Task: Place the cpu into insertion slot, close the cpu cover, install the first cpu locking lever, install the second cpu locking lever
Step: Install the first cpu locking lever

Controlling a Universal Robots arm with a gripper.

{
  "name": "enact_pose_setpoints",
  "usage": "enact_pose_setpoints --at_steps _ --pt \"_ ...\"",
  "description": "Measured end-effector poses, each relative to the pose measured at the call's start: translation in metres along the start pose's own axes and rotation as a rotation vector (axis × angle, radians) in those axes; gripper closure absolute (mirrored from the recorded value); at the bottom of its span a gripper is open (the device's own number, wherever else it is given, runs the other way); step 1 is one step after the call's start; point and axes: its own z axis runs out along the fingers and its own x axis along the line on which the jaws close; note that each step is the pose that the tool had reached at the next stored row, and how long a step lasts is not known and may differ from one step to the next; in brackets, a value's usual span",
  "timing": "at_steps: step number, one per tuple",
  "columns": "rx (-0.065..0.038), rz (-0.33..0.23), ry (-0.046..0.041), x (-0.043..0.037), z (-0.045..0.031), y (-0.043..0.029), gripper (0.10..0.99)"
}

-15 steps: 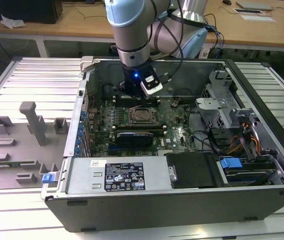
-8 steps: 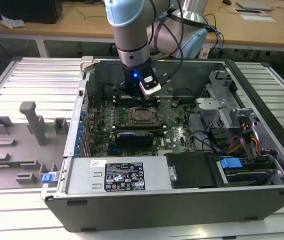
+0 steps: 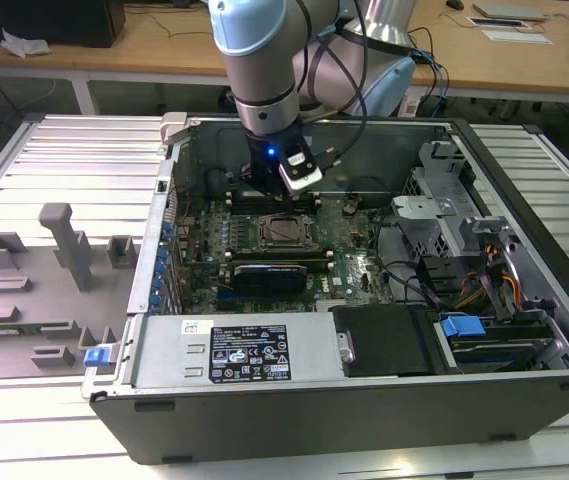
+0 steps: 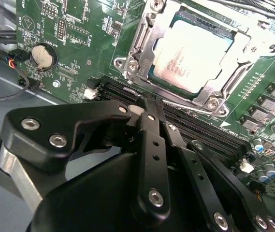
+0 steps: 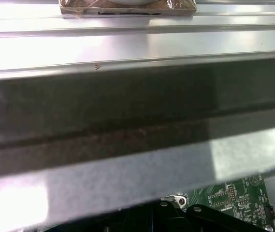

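One black end effector (image 4: 145, 103) | we see it pinched closed, empty | silvery square cpu (image 4: 193, 53) under silver-grey metal cpu cover (image 4: 144, 38)

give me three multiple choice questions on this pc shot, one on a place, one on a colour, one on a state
1. Where does the cpu lie?
A) in the insertion slot
B) on the grey tray outside the case
C) on the wooden bench behind the case

2. What colour is the circuit board around the slot?
A) red
B) green
C) white

3. How does the cpu cover stand?
A) swung up on its hinge
B) taken off and laid aside
C) down flat, framing the cpu

Answers:
1 A, as the second wrist view shows the silvery chip seated in the socket.
2 B, as the board is green on every side of the socket.
3 C, as the metal frame lies level around the chip's edges, with the chip's top showing through its window.
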Motion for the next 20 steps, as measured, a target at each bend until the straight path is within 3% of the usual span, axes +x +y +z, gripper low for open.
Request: enact_pose_setpoints --at_steps 6,12,20 --pt "0.006 0.015 -0.0035 0.0007 0.0018 0.0016 0.980" --pt "0.024 0.095 -0.0162 0.0014 0.0057 0.0008 0.980" --pt "0.027 0.112 -0.0190 0.0017 0.0077 -0.0002 0.980"
